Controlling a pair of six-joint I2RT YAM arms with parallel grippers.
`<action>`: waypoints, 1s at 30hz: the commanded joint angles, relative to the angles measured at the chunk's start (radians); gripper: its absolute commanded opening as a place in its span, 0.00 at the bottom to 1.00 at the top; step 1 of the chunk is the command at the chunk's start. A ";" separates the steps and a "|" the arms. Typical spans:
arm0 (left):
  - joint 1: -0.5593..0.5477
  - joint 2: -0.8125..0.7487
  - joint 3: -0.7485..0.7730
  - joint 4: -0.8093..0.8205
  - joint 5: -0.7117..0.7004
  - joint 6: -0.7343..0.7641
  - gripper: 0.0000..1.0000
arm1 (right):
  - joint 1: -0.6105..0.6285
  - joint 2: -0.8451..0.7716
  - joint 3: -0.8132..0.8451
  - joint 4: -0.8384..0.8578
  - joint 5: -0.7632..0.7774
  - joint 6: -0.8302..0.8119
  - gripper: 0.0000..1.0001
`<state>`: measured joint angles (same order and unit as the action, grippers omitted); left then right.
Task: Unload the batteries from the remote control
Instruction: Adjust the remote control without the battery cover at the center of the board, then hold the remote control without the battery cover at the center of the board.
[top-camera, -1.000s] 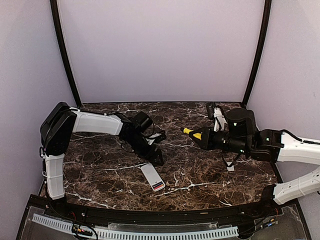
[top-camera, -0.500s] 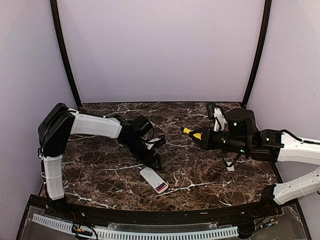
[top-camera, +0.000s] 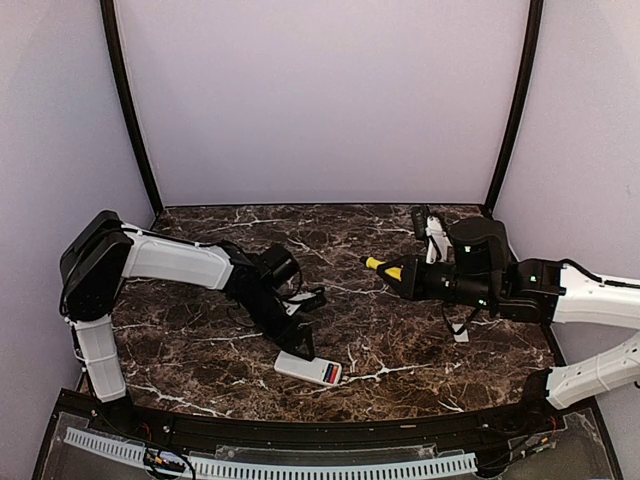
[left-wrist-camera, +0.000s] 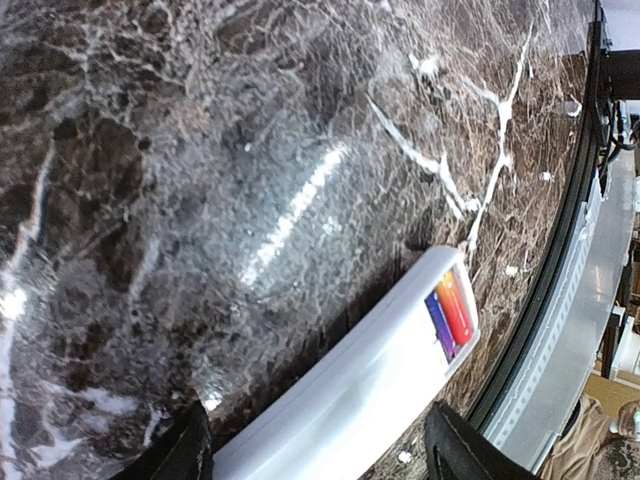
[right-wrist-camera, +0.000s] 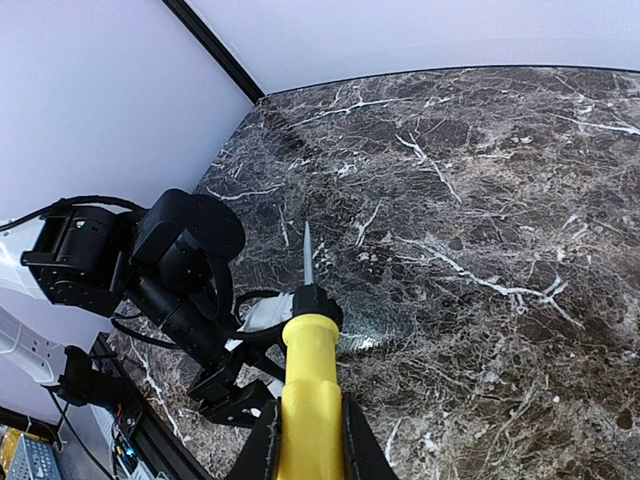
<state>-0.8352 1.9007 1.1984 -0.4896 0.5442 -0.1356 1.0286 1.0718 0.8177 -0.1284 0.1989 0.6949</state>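
The white remote control (top-camera: 303, 368) lies on the marble table near the front edge. It shows in the left wrist view (left-wrist-camera: 350, 400) with its back compartment open. A red battery (left-wrist-camera: 455, 305) and a blue battery (left-wrist-camera: 438, 326) sit side by side in it; they also show in the top view (top-camera: 326, 374). My left gripper (top-camera: 299, 349) is down over the remote's other end, with its fingers (left-wrist-camera: 190, 450) on either side of it. My right gripper (top-camera: 412, 276) hovers at mid-right, shut on the yellow-handled screwdriver (right-wrist-camera: 310, 390), whose tip points left.
A small white flat piece (top-camera: 461, 335) lies on the table under my right arm. The black front rail (top-camera: 320, 432) runs just beyond the remote. My left arm (right-wrist-camera: 170, 270) fills the lower left of the right wrist view.
My left gripper has moved toward the front edge. The remote has slid forward with it and turned from pointing diagonally to lying nearly crosswise. My right arm has not moved.
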 joint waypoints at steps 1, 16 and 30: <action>-0.032 -0.055 -0.048 -0.006 0.020 -0.014 0.72 | 0.006 -0.003 -0.019 0.022 0.002 0.022 0.00; -0.152 -0.175 -0.104 0.019 -0.214 -0.048 0.74 | 0.006 0.037 0.024 0.042 -0.024 -0.006 0.00; -0.265 -0.153 -0.074 -0.021 -0.451 0.010 0.82 | 0.008 0.026 0.015 0.046 -0.017 0.010 0.00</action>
<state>-1.0832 1.7355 1.1099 -0.4683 0.1947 -0.1539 1.0286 1.1080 0.8112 -0.1158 0.1764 0.7013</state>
